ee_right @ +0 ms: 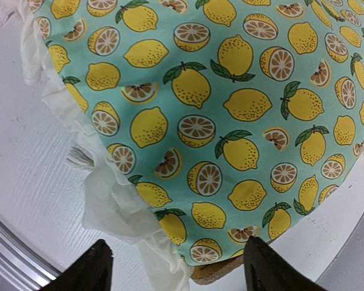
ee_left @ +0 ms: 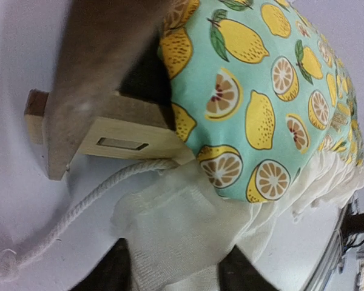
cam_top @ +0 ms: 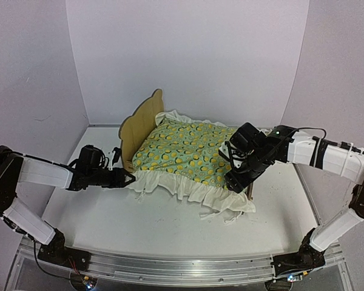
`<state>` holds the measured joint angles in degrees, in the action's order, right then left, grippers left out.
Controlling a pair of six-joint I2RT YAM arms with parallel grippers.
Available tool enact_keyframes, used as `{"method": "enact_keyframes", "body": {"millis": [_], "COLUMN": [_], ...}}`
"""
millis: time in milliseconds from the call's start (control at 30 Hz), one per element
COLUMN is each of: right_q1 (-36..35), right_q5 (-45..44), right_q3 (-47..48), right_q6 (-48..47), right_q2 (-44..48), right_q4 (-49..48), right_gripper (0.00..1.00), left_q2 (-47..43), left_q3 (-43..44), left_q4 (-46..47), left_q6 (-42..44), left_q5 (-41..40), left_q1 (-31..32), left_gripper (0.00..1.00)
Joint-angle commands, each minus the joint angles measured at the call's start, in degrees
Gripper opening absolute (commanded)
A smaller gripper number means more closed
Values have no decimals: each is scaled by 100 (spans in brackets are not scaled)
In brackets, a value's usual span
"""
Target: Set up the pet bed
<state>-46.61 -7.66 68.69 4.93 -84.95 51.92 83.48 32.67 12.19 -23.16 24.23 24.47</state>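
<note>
Pet bed: the small light plywood pet bed (cam_top: 139, 124) stands near the middle of the white table (cam_top: 109, 218). Its tall curved headboard (cam_top: 147, 115) is at the left end and its foot end points toward the right arm.

Cover: a green-yellow lemon-print blanket (cam_top: 182, 148) with a white ruffle (cam_top: 188, 189) lies over the whole top of the bed. The ruffle hangs over the near side onto the table, and a fold trails off at the near foot corner.

Left gripper (cam_top: 128, 177): low at the near head corner, just beside the headboard.
- In the left wrist view its two dark fingers (ee_left: 112, 273) stand apart.
- A bunch of white ruffle lies in the gap between them, and they do not pinch it.
- Above the fingers are a slotted plywood corner of the frame (ee_left: 127, 136) and the blanket's print.
- A white twisted cord (ee_left: 91, 203) runs from under that corner across the table.

Right gripper (cam_top: 235, 180): over the near foot corner of the bed, above the blanket.
- In the right wrist view the fingers (ee_right: 85, 270) are spread wide, with nothing between them.
- A bit of plywood (ee_right: 215, 273) shows under the blanket's edge.
</note>
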Motion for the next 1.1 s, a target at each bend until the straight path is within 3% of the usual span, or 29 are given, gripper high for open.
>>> {"method": "enact_keyframes", "body": {"millis": [0, 67, 200, 367, 467, 533, 633, 667, 700, 767, 833, 933, 1067], "right_q1": [61, 62, 58, 47, 16, -44, -114, -115, -104, 7, 469, 1558, 2923], "right_q5": [-68, 26, -145, -528, -618, -303, 587, 839, 970, 1019, 836, 548, 460], "right_q3": [60, -96, -461, -864, -1152, -1432, -1629, -1543, -1378, -900, -316, 222, 957], "right_q6": [-100, -43, 11, 276, 486, 634, 955, 1155, 1327, 1478, 1398, 1060, 1137], "right_q2": [75, -10, -57, -124, -30, 85, 238, 392, 623, 1116, 1282, 1012, -51], "right_q4": [19, -128, -457, -678, -809, -1019, -1208, -1206, -1179, -1056, -687, -462, -649], "right_gripper": [67, 63, 70, 59, 42, 35, 36, 41, 48, 73, 94, 98, 98], "left_q2": [-180, -279, -410, -1081, -1314, -1236, -1083, -1084, -1129, -1445, -1839, -2308, -2936], "left_q3": [138, 10, -198, -678, -793, -704, -592, -605, -634, -812, -972, -884, -524], "left_q4": [389, 530, 949, 1380, 1602, 1637, 1629, 1616, 1566, 1302, 961, 21, -1124], "left_q6": [-164, -439, -834, -1119, -1052, -953, -955, -969, -1006, -1137, -1180, -1140, -1197], "left_q5": [-871, -1197, -1458, -2711, -3210, -3266, -3194, -3188, -3185, -3261, -3338, -3354, -3428], "left_q1": [49, 49, 49, 58, 58, 58, 58, 58, 58, 58, 58, 54, 52], "left_gripper": [31, 21, 1, 0, 0, 0, 0, 2, 9, 35, 54, 63, 69]}}
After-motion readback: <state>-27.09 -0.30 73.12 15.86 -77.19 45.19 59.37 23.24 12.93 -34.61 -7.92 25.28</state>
